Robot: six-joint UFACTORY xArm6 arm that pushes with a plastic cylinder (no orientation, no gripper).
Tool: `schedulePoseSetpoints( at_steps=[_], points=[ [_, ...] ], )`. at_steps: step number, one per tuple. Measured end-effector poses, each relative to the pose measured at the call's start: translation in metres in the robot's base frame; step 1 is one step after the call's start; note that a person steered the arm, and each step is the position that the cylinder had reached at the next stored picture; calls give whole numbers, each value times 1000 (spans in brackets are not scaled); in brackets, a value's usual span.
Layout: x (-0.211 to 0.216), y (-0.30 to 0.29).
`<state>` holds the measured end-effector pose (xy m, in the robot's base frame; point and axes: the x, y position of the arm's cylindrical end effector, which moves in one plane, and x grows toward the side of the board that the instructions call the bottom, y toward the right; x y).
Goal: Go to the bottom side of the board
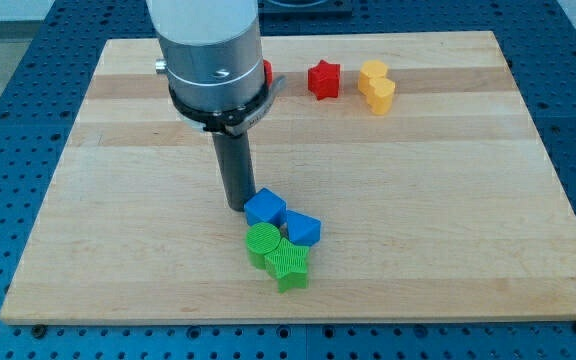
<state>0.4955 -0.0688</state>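
Note:
My tip (236,205) rests on the wooden board (118,200) just left of centre, touching or nearly touching the left side of a blue cube (265,208). A second blue block (302,229) lies to the right of and below the cube. A green round block (263,241) and a green star-like block (288,266) sit right below the blue ones, forming one tight cluster. The cluster lies between my tip and the board's bottom edge, slightly to the right.
A red star-shaped block (323,79) and a yellow heart-like block (375,85) lie near the view's top edge. Another red block (267,72) is mostly hidden behind the arm's body (213,60). Blue perforated table surrounds the board.

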Motion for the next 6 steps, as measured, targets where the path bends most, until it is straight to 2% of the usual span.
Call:
schedulePoseSetpoints(
  at_steps=[3, 4, 5, 6],
  points=[
    [0, -13],
    [0, -69],
    [0, -95],
    [0, -95]
  ],
)
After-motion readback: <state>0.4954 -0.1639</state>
